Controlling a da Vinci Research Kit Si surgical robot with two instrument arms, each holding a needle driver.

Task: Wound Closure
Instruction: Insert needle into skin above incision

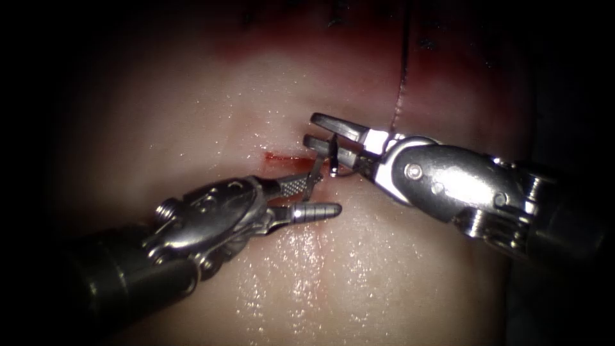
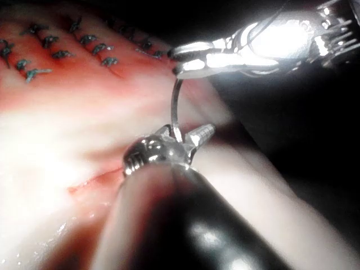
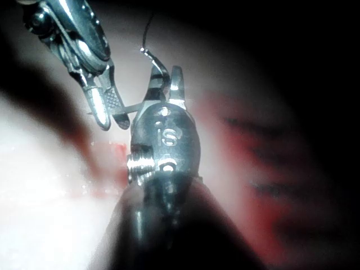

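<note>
While my left steel needle driver [image 1: 317,192] gapes beside the short red cut [image 1: 282,156] in pale tissue [image 1: 192,96], my right driver [image 1: 320,131], seemingly stamped "S", pinches the curved steel needle [image 1: 334,159] above it, apparently out of the tissue.

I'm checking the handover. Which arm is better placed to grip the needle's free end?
Left. Its end effector stands open around the needle beside the cut, while the right end effector holds the needle's other end, so only the left is free, I judge.
</note>
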